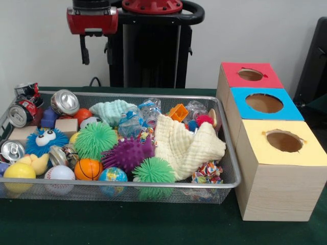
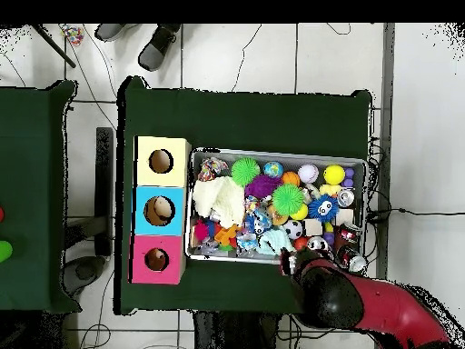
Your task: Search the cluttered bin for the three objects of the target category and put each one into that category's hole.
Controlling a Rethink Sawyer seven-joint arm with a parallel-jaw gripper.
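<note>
A robotics lab: a red and black robot arm (image 2: 381, 309) stands at a dark green cloth-covered counter (image 2: 245, 114) on a pale tiled floor (image 2: 236, 54) strewn with loose black cables (image 2: 245, 56), and a plain white wall (image 1: 41, 46) rises behind.

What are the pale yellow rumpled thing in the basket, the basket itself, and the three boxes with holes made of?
The pale yellow cloth looks like soft waffle-weave fabric: matte, folded, with a gridded texture. The basket appears to be fine metal mesh with a shiny wire rim, since you can see through its walls. The boxes look like light wood, or a wood-grain finish, with matte coloured tops, perhaps paper or felt.
</note>
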